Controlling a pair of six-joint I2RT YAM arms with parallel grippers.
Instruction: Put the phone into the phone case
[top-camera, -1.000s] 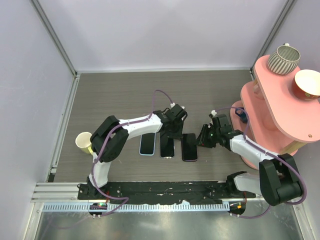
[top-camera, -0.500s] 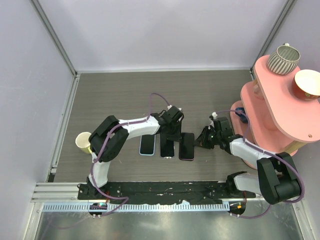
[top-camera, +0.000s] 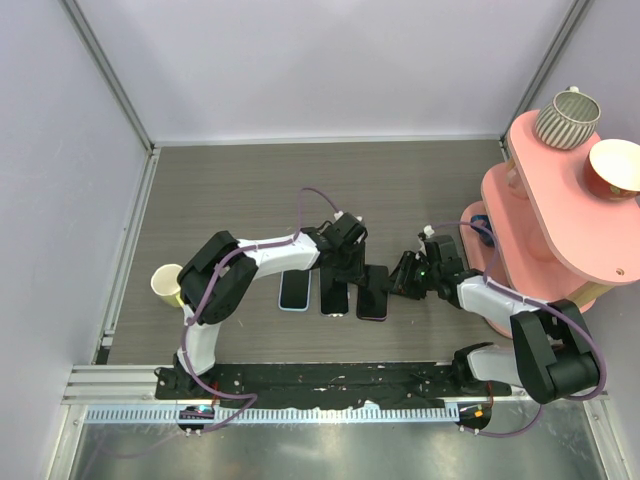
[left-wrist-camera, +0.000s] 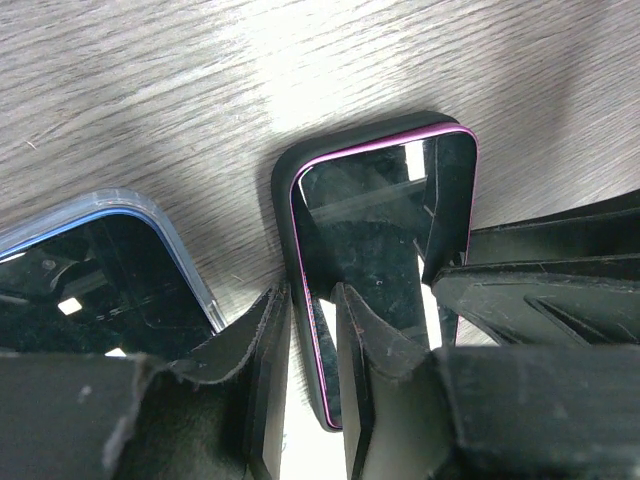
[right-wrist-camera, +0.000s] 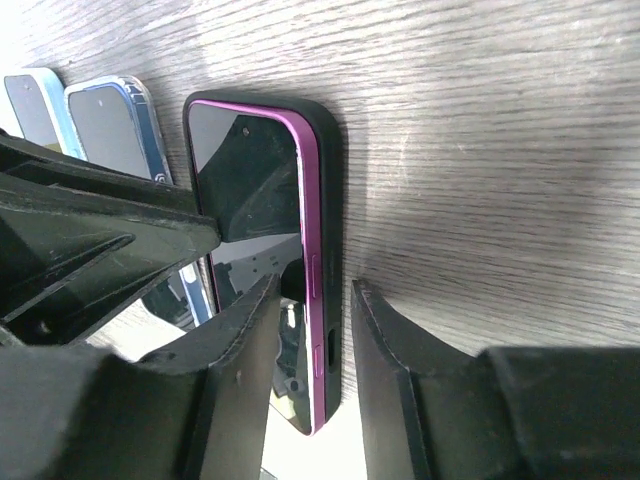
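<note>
Three phones lie in a row. The right one, black with a magenta rim (top-camera: 374, 295), sits in a black shell (left-wrist-camera: 285, 185) and looks tilted. My left gripper (top-camera: 352, 268) straddles its left long edge (left-wrist-camera: 310, 300), jaws narrowly apart, one finger over the screen (left-wrist-camera: 385, 200). My right gripper (top-camera: 403, 280) opens around its right edge (right-wrist-camera: 315, 285), where the magenta side (right-wrist-camera: 310, 250) stands proud of the shell. The middle phone (top-camera: 334, 293) looks all dark from above and shows a clear rim in the left wrist view (left-wrist-camera: 100, 270). I see no separate transparent case.
A light-blue-rimmed phone (top-camera: 293, 290) lies leftmost in the row. A yellow cup (top-camera: 167, 284) stands at the far left. A pink three-tier stand (top-camera: 545, 200) at the right carries a striped cup (top-camera: 566, 117) and a bowl (top-camera: 614, 168). Walls enclose the table.
The magenta-rimmed phone has shifted slightly left and tilted. My right gripper has moved left with it. My left gripper has stayed at the phone's left edge.
</note>
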